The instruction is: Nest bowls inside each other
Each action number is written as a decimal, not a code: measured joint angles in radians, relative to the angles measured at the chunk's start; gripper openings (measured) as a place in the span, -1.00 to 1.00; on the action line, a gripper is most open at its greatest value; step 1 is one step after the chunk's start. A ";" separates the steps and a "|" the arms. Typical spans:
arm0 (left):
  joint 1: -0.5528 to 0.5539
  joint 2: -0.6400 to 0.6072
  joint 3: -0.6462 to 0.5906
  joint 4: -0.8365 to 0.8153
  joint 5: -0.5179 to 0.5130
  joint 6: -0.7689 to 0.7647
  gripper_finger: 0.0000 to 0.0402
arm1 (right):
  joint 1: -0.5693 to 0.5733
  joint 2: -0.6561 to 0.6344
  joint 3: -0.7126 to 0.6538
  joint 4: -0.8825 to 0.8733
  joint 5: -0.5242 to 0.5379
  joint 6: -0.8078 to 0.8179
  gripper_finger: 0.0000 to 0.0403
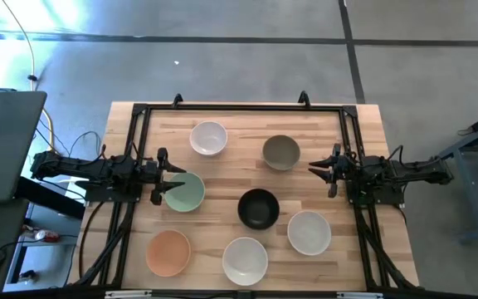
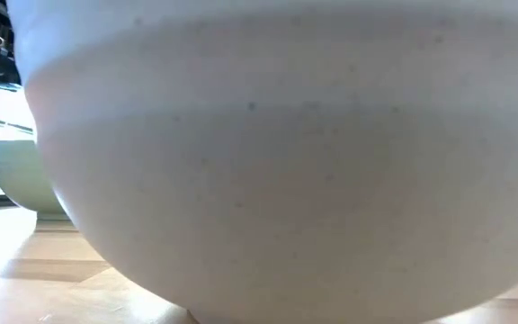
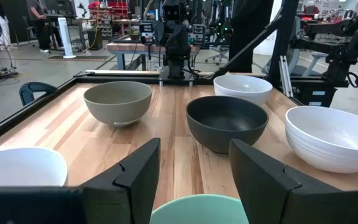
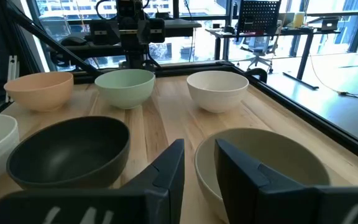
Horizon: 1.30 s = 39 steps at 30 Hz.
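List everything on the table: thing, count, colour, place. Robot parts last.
white bowls: 3; one far centre-left, one near centre, one near right
grey bowl: 1, far centre-right, by the right gripper
black bowl: 1, table centre
mint green bowl: 1, left of centre, at the left gripper
peach-orange bowl: 1, near left
table: 1, light wood, black frame
left gripper: open, at the mint green bowl's rim
right gripper: open, empty, beside the grey bowl

Even, bright daylight, glare top left on the floor; a white bowl, probably unfocused, fills the low view
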 joint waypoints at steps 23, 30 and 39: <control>0.000 0.000 0.000 0.026 0.013 -0.186 -0.10 | 0.000 0.000 0.000 0.000 0.000 0.000 -0.61; 0.000 0.000 0.000 0.131 0.006 -0.194 -0.10 | 0.000 0.000 0.000 0.000 0.000 0.000 -0.61; 0.000 0.000 0.000 0.142 0.009 -0.194 -0.10 | 0.000 0.000 0.000 0.000 0.000 0.000 -0.61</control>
